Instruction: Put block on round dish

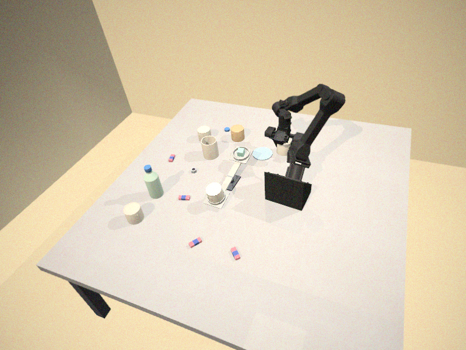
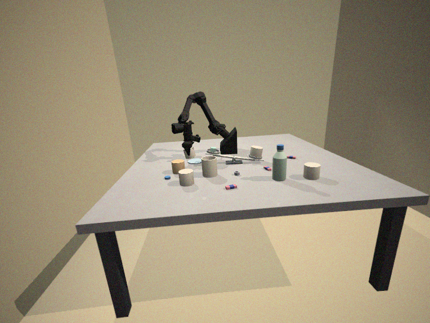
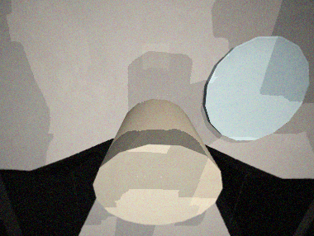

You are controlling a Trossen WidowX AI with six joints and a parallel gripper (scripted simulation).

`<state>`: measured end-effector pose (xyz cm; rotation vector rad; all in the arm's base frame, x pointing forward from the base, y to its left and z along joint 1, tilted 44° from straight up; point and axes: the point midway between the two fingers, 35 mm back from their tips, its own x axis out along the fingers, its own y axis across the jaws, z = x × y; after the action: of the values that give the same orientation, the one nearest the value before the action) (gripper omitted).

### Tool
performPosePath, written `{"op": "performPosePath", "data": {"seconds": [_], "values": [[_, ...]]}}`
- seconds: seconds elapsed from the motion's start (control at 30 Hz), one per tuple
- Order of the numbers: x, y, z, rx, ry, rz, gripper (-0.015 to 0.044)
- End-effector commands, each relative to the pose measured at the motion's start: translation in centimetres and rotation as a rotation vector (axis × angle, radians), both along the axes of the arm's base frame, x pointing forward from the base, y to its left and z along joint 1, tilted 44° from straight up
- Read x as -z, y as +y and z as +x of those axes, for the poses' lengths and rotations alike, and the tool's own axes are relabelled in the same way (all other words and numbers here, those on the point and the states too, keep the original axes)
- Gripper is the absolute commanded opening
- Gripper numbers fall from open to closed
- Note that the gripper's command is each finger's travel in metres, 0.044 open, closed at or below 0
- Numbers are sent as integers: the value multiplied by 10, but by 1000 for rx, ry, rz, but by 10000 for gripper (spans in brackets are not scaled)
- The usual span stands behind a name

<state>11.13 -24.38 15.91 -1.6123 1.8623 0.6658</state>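
Note:
The mint block (image 1: 240, 152) (image 2: 213, 149) sits uncovered in the ring at the raised end of the balance (image 1: 230, 175) (image 2: 222, 156). A cream cup (image 1: 215, 193) (image 2: 256, 152) stands upside down on the lower end. My gripper (image 1: 283, 144) (image 2: 188, 152) (image 3: 156, 145) is shut on the other cream cup (image 1: 283, 148) (image 2: 192, 153) (image 3: 159, 186), a finger against each side. That cup is upside down, at or just above the table; its rim is too hidden to tell. The pale blue round dish (image 1: 262, 153) (image 2: 194, 161) (image 3: 252, 91) lies beside it, with nothing on it.
An orange cup (image 1: 237, 133) (image 2: 178, 166), a tall beige cup (image 1: 210, 149) (image 2: 209, 167) and a short cream one (image 1: 204, 133) (image 2: 186, 178) stand beyond the block's end. A green bottle (image 1: 153, 185) (image 2: 279, 166), another short cup (image 1: 133, 213) (image 2: 312, 171) and several red-blue bars are farther off.

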Motion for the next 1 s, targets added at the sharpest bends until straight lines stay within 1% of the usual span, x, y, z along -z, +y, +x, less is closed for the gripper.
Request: {"op": "performPosePath", "data": {"seconds": [0.0, 0.07, 0.2, 0.4, 0.47, 0.53, 0.63, 0.97], "values": [[0, 0, 0, 1, -1, -1, 394], [-6, 6, 2, 1, -2, 1, 440], [-36, 36, 5, -1, -1, 5, 440], [-37, 38, 5, -1, -1, 5, 440], [-39, 38, 11, -16, -14, 1, 388], [-42, 38, 28, -49, -54, -8, 335], [-42, 40, 38, -19, -115, -8, 260], [-36, 47, 56, 209, -329, 4, 260]]}}
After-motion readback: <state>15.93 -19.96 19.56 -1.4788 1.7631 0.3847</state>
